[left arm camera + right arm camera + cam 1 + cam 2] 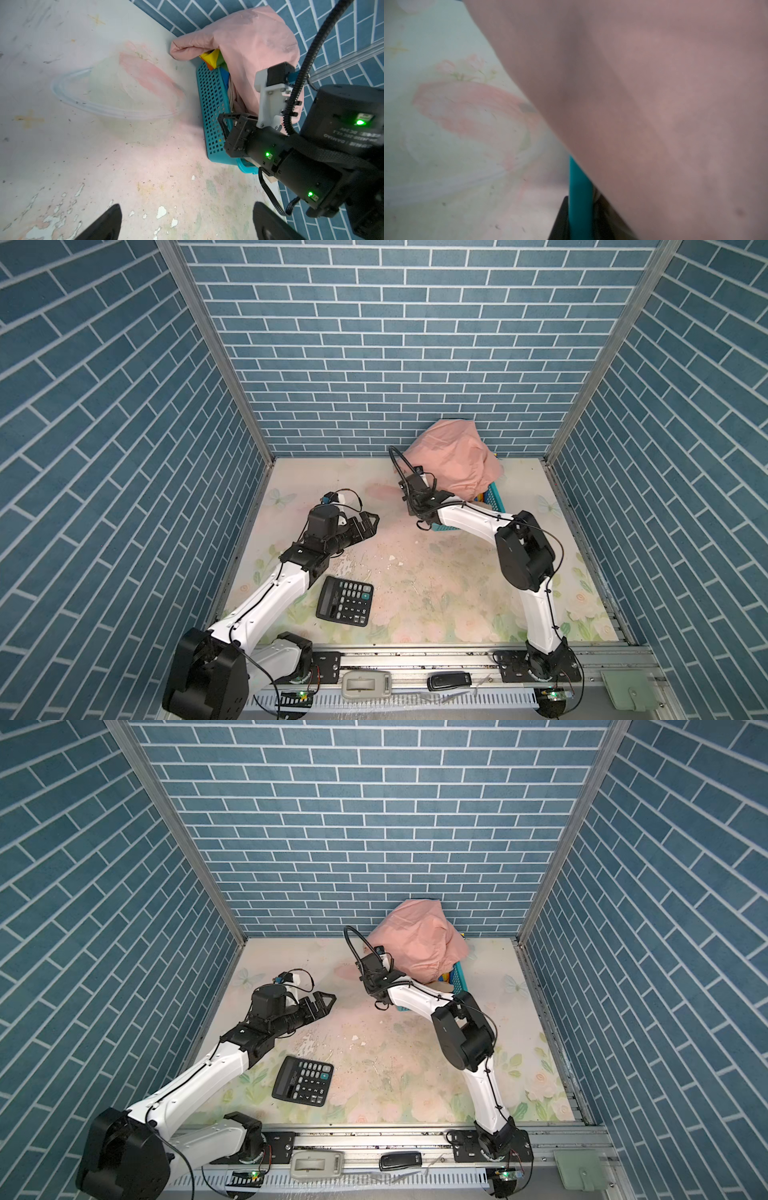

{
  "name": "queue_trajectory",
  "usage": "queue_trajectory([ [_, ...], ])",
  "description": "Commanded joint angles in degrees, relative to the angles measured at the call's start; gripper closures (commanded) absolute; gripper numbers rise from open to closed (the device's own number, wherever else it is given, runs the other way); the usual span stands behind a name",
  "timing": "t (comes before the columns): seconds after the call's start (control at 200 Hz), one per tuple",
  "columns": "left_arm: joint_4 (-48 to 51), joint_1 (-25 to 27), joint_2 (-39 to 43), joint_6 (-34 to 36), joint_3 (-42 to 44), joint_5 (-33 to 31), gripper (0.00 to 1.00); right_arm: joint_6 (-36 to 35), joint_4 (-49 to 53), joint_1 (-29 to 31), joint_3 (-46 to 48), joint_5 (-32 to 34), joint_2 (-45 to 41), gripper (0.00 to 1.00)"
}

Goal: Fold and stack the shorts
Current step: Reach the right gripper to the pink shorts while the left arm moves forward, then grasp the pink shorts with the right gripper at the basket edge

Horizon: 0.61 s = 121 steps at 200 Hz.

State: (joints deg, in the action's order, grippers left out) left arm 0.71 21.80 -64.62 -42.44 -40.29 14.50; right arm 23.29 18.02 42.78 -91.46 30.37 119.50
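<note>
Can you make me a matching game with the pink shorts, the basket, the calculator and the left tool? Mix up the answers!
Things:
1. pink shorts
2. basket
3. calculator
4. left tool

Clues:
A. teal, full of little holes
B. wide open, holding nothing
C. draped over the basket
D. lying flat on the table, near the front

Pairs: 1-C, 2-A, 3-D, 4-B

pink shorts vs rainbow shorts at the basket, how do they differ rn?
Colour: the pink shorts are plain salmon; the rainbow shorts show yellow, orange and blue.
Position: the pink shorts lie heaped on top, draped over the teal basket; the rainbow shorts sit beneath them, with only a small patch showing.
Both are crumpled and unfolded at the teal basket.
</note>
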Motion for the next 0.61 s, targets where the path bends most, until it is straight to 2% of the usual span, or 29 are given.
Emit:
queue_trajectory([
  [0.0, 0.1, 3.7, -1.5, 0.7, -3.2, -3.7, 0.0, 1.2, -1.6, -5.1, 7.7, 0.6, -8.4, 1.0],
  [0.15, -0.3, 9.3, -4.7, 0.9, -6.2, -7.2, 0.0, -7.6, -5.9, -10.0, 16.4, -2.1, -15.4, 1.0],
  [0.325, -1.0, 14.1, -9.8, 1.6, -10.7, -8.6, 0.0, -19.2, -10.2, -15.3, 21.9, -5.0, -19.7, 1.0],
  [0.495, -0.6, 16.5, -14.2, 3.0, -15.4, -8.9, 0.0, -25.8, -12.2, -20.7, 24.3, -11.3, -18.9, 1.0],
  [0.6, -0.5, 17.2, -16.0, 3.7, -17.3, -9.2, 0.0, -29.1, -12.8, -22.9, 24.2, -11.7, -17.3, 1.0],
])
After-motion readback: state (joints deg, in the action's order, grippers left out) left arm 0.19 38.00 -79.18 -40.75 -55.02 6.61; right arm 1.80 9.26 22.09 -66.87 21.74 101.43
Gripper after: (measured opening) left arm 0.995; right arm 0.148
